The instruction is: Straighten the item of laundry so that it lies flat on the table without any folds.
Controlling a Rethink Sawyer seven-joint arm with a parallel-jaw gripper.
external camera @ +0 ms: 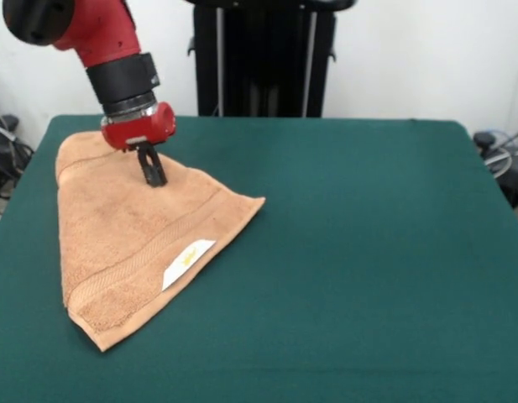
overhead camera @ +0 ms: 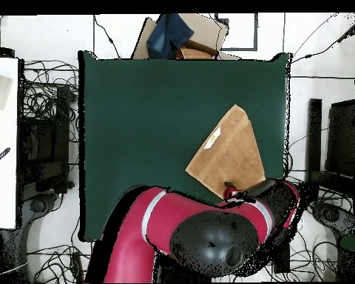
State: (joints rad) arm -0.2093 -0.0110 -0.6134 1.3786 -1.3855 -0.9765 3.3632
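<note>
towel (external camera: pixel 124 243) on desk (external camera: pixel 368 252), left | white label (external camera: pixel 188 262) with yellow mark, unreadable | fingers (external camera: pixel 152 167) pressed together on far edge

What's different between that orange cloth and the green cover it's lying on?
The towel is light orange-tan; the table surface is dark green. The towel is small and sits toward one side, while the table is far larger. The towel looks folded into a rough triangle with banded borders and a white label; the table cover lies smooth and plain. Both look like soft fabric.

red arm (external camera: pixel 91 29) angled down, jaws together
</note>
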